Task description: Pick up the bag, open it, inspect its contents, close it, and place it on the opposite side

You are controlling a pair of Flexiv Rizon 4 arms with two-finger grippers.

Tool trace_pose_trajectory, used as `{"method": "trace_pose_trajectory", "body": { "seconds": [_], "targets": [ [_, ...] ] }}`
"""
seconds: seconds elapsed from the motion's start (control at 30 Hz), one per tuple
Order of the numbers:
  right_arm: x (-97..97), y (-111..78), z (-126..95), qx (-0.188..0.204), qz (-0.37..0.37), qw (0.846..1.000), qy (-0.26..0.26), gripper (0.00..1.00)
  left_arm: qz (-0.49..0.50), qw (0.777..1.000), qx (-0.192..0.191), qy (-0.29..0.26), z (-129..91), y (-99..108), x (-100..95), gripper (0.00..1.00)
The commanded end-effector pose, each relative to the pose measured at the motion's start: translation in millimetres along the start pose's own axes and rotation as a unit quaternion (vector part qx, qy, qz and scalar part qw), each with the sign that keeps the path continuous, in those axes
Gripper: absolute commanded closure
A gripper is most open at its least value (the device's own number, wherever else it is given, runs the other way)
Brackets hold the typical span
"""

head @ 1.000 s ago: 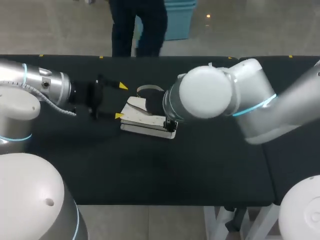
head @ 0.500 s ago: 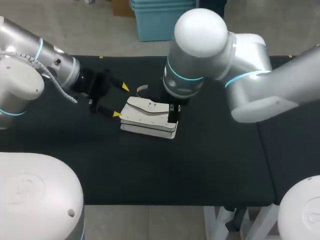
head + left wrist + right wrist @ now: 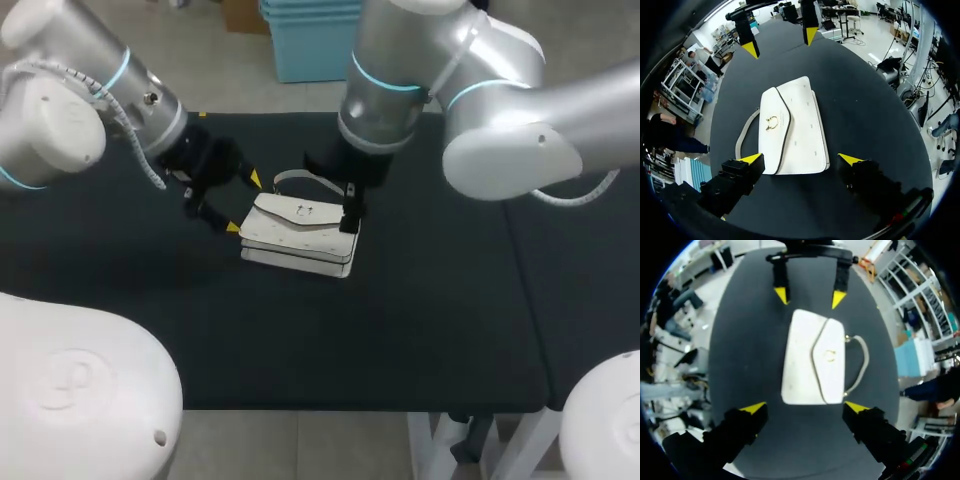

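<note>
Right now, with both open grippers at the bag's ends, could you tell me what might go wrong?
The bag lies flat and closed, so a pinch on its thin end may slide off or catch only the flap. The left gripper and right gripper face each other across it; advancing both could push the bag or make them collide.

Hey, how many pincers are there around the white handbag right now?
2. The left pincer, open, sits at one short end of the flat white flap handbag; the right pincer, open, sits at the opposite end. None seem hidden.
</note>
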State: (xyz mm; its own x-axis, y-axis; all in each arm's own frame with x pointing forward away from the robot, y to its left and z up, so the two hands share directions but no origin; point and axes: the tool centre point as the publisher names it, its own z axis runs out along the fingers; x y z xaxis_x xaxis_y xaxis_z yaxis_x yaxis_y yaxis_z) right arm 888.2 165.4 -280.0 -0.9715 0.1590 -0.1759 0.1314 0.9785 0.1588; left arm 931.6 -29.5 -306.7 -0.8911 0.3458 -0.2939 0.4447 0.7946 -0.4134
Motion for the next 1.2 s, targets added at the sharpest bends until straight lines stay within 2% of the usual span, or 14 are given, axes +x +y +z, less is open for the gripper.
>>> {"method": "trace_pose_trajectory", "body": {
  "seconds": [0.03,0.23,0.3,0.37,0.5,0.6,0.63,0.73,0.77,0.8,0.9,0.93,1.03,1.2],
  "targets": [
    [-1.6,1.9,-1,0.004,0.0,1.0,0.014,0.0,0.0,1.0,0.002,0.0,1,1,-0.4,0.0],
    [-1.6,1.9,-1,0.004,0.0,1.0,0.014,0.0,-0.014,1.0,0.009,0.014,1,-3,-2.8,0.0],
    [-13.7,9.4,-3,0.003,0.061,0.997,0.037,0.0,-0.074,0.996,0.025,0.035,1,-12,-5.6,0.0],
    [-21.7,11.9,-4,0.02,0.123,0.991,0.053,0.0,-0.163,0.985,0.007,0.054,0,-19,-10.0,0.0],
    [-32.5,5.8,-7,0.019,0.228,0.968,0.108,0.0,-0.328,0.938,-0.014,0.11,-7,-25,-18.5,0.0],
    [-40.0,0.7,-8,0.032,0.314,0.936,0.154,0.0,-0.431,0.89,-0.034,0.146,-8,-25,-25.6,0.0],
    [-42.6,-1.4,-8,0.043,0.347,0.92,0.179,0.0,-0.462,0.872,-0.037,0.159,-8,-22,-28.0,0.0],
    [-43.4,-7.6,-12,0.032,0.412,0.89,0.193,0.0,-0.538,0.827,-0.037,0.16,-9,-15,-32.6,0.0],
    [-42.6,-10.0,-14,0.025,0.423,0.885,0.192,0.0,-0.557,0.812,-0.028,0.17,-9,-11,-33.9,0.0],
    [-41.8,-13.1,-16,0.019,0.458,0.868,0.193,0.0,-0.583,0.793,-0.016,0.175,-10,-7,-34.5,0.0],
    [-38.5,-23.5,-19,-0.009,0.513,0.833,0.209,0.0,-0.636,0.749,0.016,0.185,-11,2,-32.5,0.0],
    [-36.4,-25.6,-18,-0.02,0.525,0.826,0.206,0.0,-0.648,0.738,0.027,0.186,-11,5,-31.6,0.0],
    [-31.2,-34.3,-17,-0.062,0.585,0.783,0.199,0.0,-0.686,0.7,0.065,0.189,-10,9,-26.4,0.0],
    [-23.2,-38.6,-11,-0.124,0.64,0.734,0.191,0.0,-0.73,0.65,0.127,0.169,-10,8,-20.9,0.0]
  ]
}}
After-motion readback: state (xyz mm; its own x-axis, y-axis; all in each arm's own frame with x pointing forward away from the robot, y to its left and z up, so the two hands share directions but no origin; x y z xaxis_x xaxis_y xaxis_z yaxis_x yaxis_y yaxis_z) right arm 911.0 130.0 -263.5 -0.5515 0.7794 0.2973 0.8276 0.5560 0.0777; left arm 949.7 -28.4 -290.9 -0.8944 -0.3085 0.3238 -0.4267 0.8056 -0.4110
